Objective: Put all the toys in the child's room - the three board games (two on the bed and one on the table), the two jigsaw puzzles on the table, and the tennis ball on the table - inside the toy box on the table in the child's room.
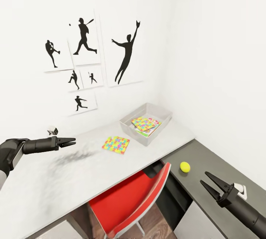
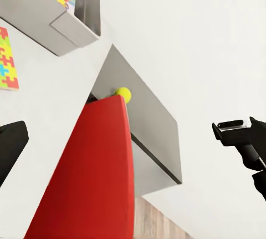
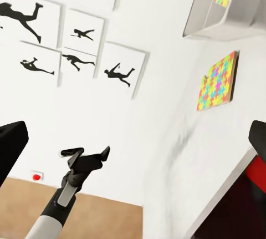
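Observation:
The grey toy box (image 1: 135, 135) stands at the white table's far right corner, with a colourful jigsaw puzzle (image 1: 143, 123) lying on top of flat game boxes (image 1: 152, 129) inside it. A second jigsaw puzzle (image 1: 116, 144) lies flat on the table just left of the box. The yellow tennis ball (image 1: 185, 167) rests on the lower dark grey top to the right. My left gripper (image 1: 72, 142) hovers open over the table, left of the loose puzzle. Open and empty, my right gripper (image 1: 204, 178) hangs just short of the ball.
A red chair (image 1: 129, 198) is tucked under the table's front edge, between the two arms. Baseball silhouette pictures (image 1: 87, 58) hang on the white wall behind the table. The dark grey top (image 1: 218, 161) runs along the right wall.

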Tool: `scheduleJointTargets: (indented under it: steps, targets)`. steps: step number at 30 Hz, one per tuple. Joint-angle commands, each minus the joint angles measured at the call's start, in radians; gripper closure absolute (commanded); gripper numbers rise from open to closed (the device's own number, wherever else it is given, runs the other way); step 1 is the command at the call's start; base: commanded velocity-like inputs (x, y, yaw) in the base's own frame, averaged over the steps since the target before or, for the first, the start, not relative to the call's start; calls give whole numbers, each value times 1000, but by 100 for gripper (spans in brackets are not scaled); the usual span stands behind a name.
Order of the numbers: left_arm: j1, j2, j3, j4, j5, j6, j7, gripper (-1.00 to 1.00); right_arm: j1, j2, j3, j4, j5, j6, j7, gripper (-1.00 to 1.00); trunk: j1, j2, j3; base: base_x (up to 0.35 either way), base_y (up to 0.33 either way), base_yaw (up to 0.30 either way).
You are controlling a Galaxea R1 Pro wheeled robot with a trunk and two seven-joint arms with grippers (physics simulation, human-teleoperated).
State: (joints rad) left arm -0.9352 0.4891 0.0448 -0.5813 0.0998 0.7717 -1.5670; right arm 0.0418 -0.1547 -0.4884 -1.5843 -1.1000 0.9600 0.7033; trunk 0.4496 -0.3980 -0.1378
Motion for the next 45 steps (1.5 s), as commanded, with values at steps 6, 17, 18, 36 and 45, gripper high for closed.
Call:
scheduleJointTargets:
  steps: [6, 17, 18, 36, 45]
  targets:
    - [-1, 0, 0, 0, 0, 11, -4, -100, 0, 1, -1, -1, 0, 5, 2, -100, 0, -2, -2, -110, 0, 10]
    - [-1, 0, 0, 0, 0, 10, -4, -100, 0, 1, 2, -1, 0, 5, 2, -100, 0, -2, 8, -48, 0, 187]
    - [-1, 0, 0, 0, 0, 10, -4, -100, 0, 1, 2, -1, 0, 5, 2, -100, 0, -2, 9, -27, 0, 241]
    - [-1, 0, 0, 0, 0, 9, -4, -100, 0, 0, 4, 0, 0, 5, 2, -100, 0, -2, 23, -39, 0, 251]
    - [-1, 0, 0, 0, 0, 9, -4, -100, 0, 0, 4, 0, 0, 5, 1, -100, 0, -2, 28, -25, 0, 220]
